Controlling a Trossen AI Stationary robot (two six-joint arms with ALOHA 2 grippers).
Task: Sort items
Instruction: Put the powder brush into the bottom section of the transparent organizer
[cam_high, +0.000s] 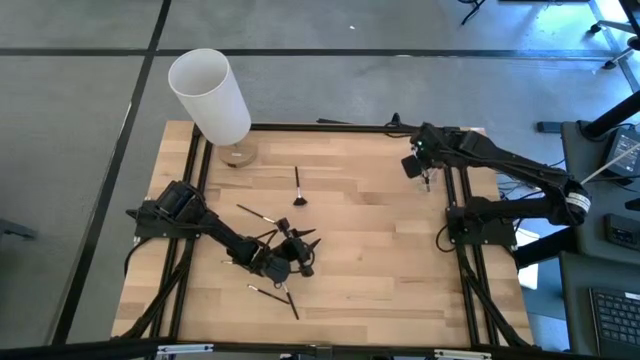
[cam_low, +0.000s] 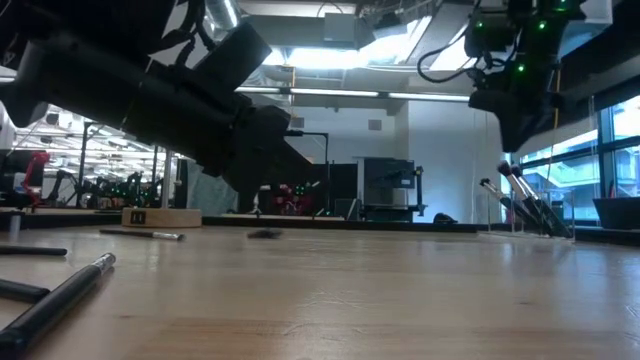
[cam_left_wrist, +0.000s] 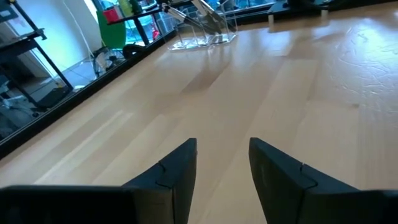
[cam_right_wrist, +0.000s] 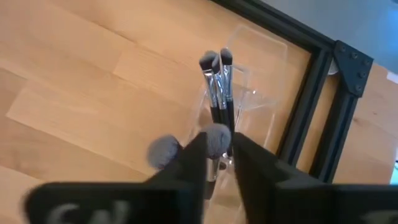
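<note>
Several slim dark makeup brushes lie scattered on the wooden table's near left part, and my left gripper hovers low over them, open. Its wrist view shows only bare wood between the fingers. One more brush lies alone toward the middle. My right gripper hangs over a clear holder at the far right corner, where several brushes stand tufts up. Its fingers are a narrow gap apart just above a grey tuft, with no contact that I can see.
A tall white cylinder stands on a round wooden base near the far left corner. A black metal frame runs along the table's edges. Two brushes lie near the near edge. The table's middle and right are bare wood.
</note>
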